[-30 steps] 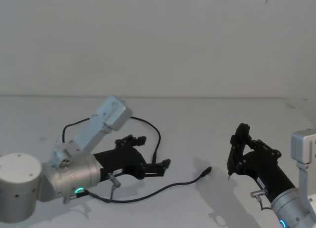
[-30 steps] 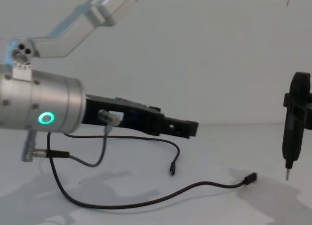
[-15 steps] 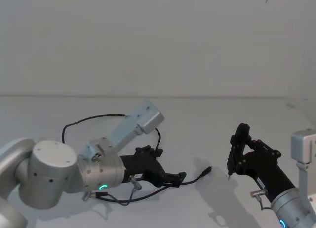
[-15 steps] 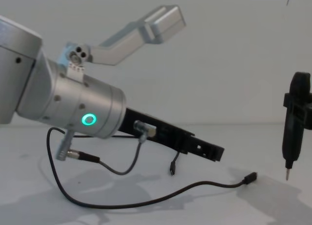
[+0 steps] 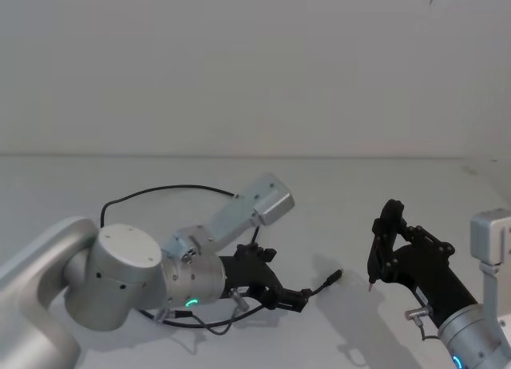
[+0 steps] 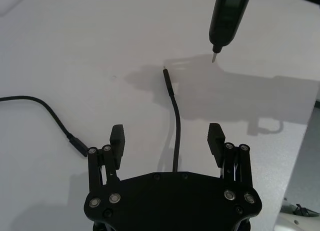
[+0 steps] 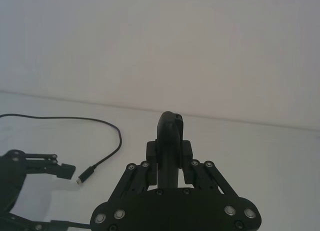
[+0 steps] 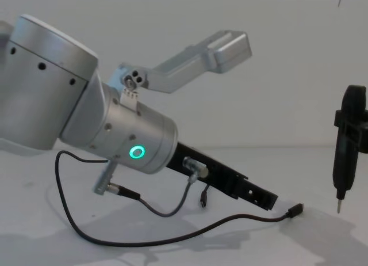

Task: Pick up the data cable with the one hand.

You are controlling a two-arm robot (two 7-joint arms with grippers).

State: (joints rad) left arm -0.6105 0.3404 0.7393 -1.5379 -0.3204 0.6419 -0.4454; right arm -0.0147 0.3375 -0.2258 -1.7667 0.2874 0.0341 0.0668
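Data cable (image 6: 177,125) runs between the left tool's (image 6: 165,135) spread fingers.

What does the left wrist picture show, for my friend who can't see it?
The left gripper hovers open over a white table, with the black data cable running between its two fingers. Beyond the cable's plug, a black pen-like tool points its metal tip at the table.

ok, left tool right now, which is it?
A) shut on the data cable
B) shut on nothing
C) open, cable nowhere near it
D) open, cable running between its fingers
D: in the left wrist view the left tool stands open, the data cable runs up the gap between its fingers, and neither finger is on it.
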